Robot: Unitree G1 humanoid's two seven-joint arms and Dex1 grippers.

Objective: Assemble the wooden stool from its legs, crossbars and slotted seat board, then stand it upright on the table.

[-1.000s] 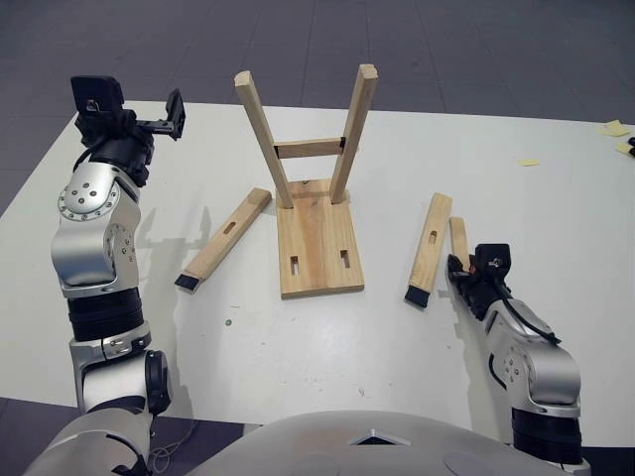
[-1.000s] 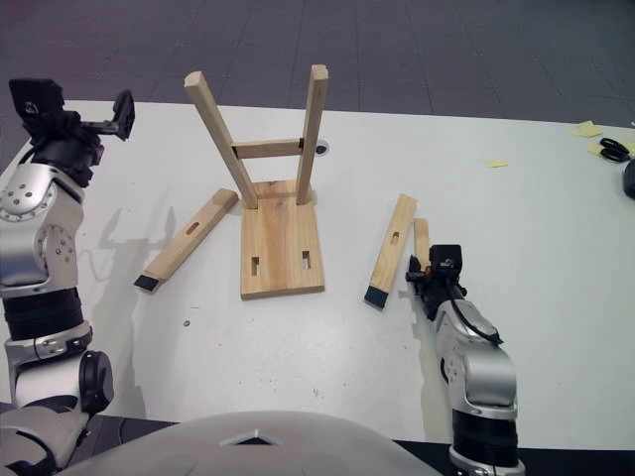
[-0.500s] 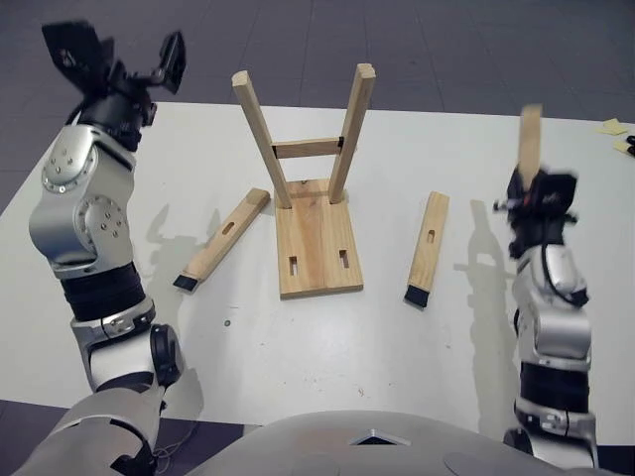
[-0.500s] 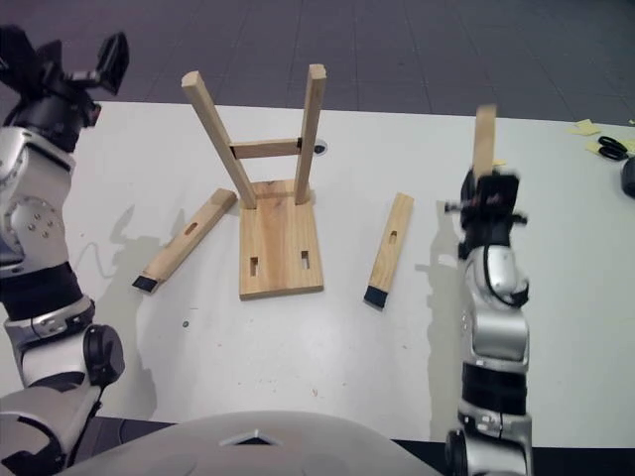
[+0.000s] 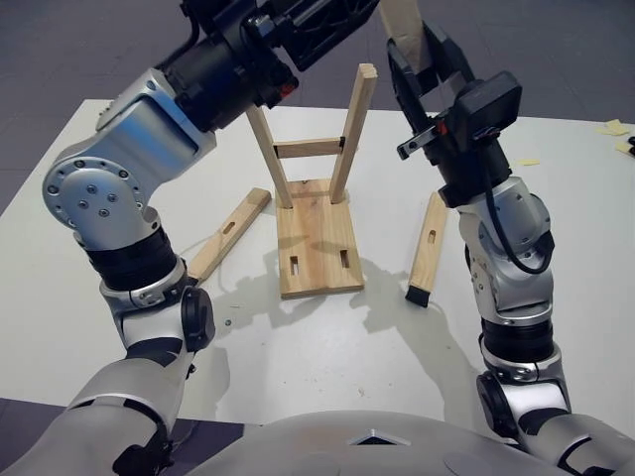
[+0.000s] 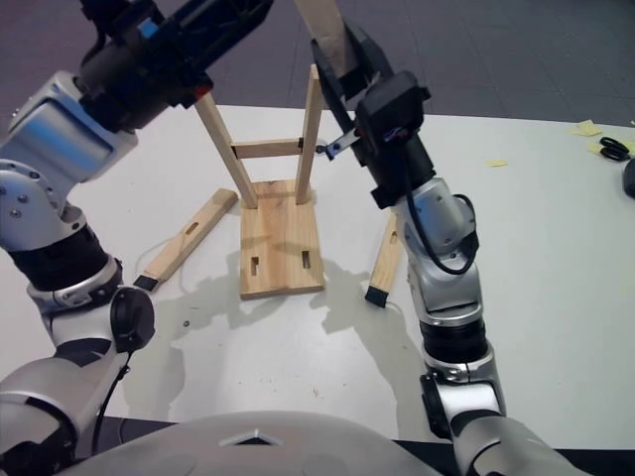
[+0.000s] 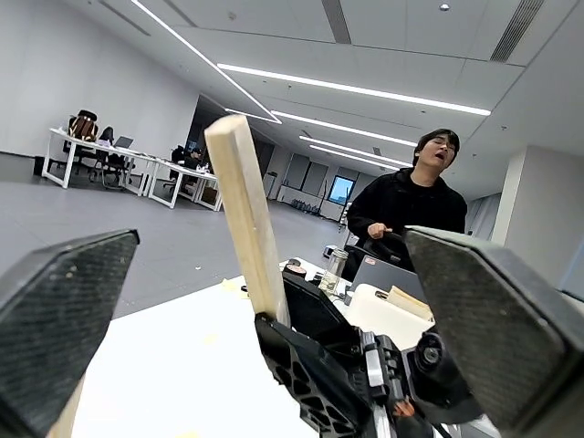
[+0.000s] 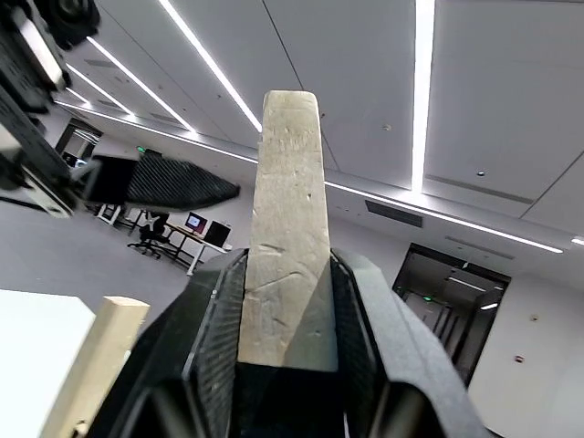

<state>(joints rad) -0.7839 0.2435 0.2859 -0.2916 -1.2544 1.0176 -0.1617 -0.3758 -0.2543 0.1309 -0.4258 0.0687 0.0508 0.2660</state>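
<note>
The top end of the short crossbar point(image 8: 290, 210) runs off the upper edge of the eye views, and the left gripper point(image 7: 269, 235) is cut off there too. The left wrist view shows its 2 dark, grainy fingers point(image 7: 64, 319) spread wide and gripping nothing, with the crossbar seen between them farther off. The right gripper point(image 8: 287, 260) is clamped on that pale, square-cut bar, holding it high above the white table point(image 5: 556, 228). The right arm hides the upper end of 1 loose leg point(image 5: 427, 248), black-capped at its foot, and the left arm covers part of the other loose leg point(image 6: 189, 238). The flat seat board point(image 5: 316, 243) lies on the table with 2 rectangular slots unfilled. 2 legs point(image 5: 266, 139) stand in its far end, joined by a fitted crossbar point(image 5: 310, 149).
</note>
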